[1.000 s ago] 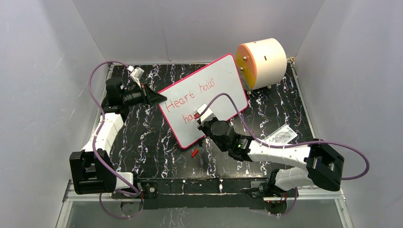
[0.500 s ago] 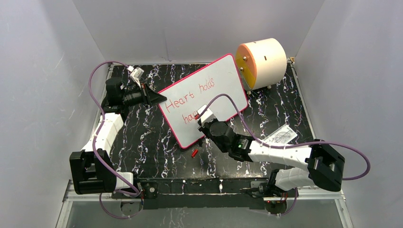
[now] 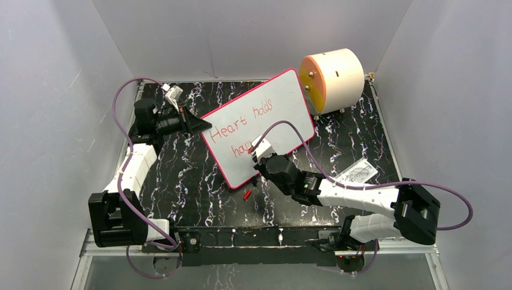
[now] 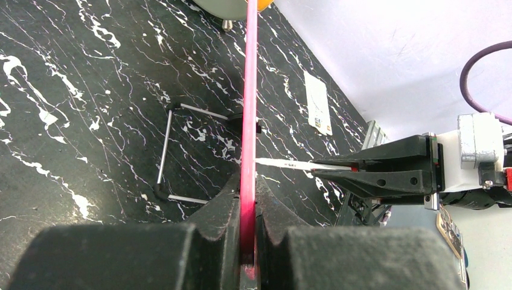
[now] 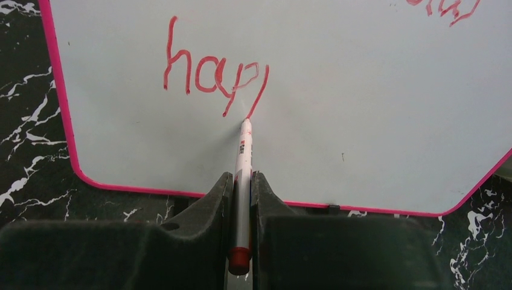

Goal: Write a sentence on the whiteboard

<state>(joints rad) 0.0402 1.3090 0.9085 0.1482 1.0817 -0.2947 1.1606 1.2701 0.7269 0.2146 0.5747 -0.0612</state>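
Two words and an unfinished "happ" make the sentence (image 5: 217, 75); right gripper (image 5: 242, 179) clamps the marker (image 5: 244, 145), left gripper (image 4: 247, 181) clamps the whiteboard (image 3: 290, 93).

- Left arm (image 3: 136, 166) bends forward; left gripper (image 4: 247, 181) points right, clamped on the whiteboard (image 3: 272, 103) edge.
- Right arm (image 3: 356, 194) stretches leftward; right gripper (image 5: 243, 181) pinches a marker (image 5: 243, 151).

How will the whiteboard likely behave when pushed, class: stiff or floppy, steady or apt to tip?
Probably stiff: the whiteboard shows a straight rim in the left wrist view. Likely tippy: thin and propped up, with the left tool clamping its rim.
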